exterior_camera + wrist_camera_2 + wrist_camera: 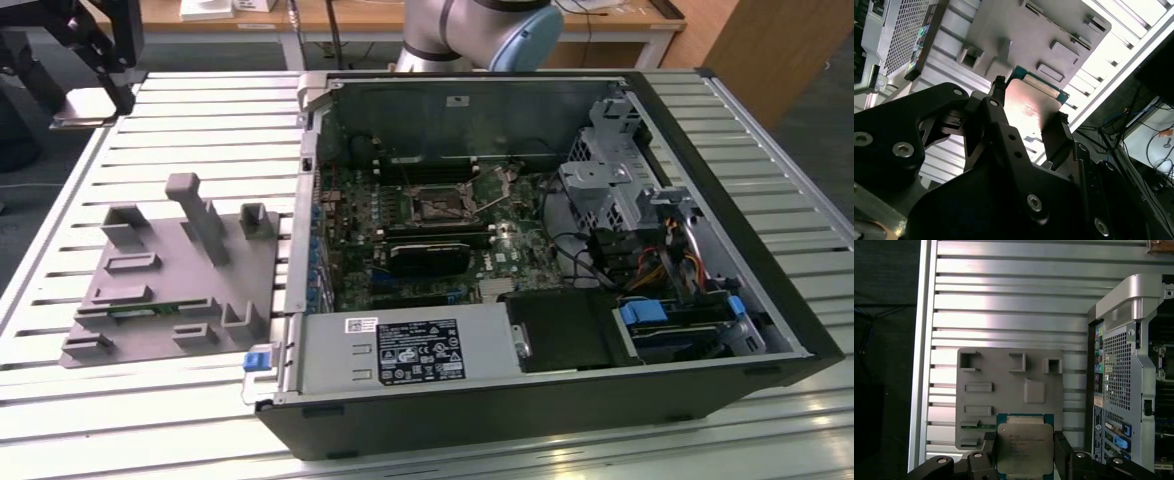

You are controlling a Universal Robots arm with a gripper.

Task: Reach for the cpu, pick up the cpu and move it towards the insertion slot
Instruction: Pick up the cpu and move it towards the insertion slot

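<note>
- I see my gripper (1025, 452) in both wrist views, and its two black fingers (988, 450) are pinching the cpu (1024, 447) by two opposite edges.
- In the first wrist view the cpu is a flat square chip with a shiny silver top and a green rim, held level between the fingers.
- In the second wrist view I see the same cpu (1030, 107) from its other side, and it glows a pale pink-silver between the fingertips of the gripper (1029, 105).
- Under the gripper lies the grey fixture plate (1004, 390), with small raised blocks and pockets on it. The cpu is lifted off it and hangs over one edge of the plate.
- The plate sits on a silver slatted table (1004, 305).
- Off to one side of the gripper is the open computer case (1124, 365), with its holed metal back wall near the plate.
- In the exterior view the fixture plate (147, 290) is toward the exterior view's left, and the computer case (694, 120) lies open toward the exterior view's right.
- Inside the case, on the green board, I see the insertion slot (441, 203), a black square socket with a silver frame. It is well apart from the fixture plate.
- Just below the slot in that view is a long black card (424, 255).
- The arm's grey and blue base (474, 35) stands behind the case.
</note>
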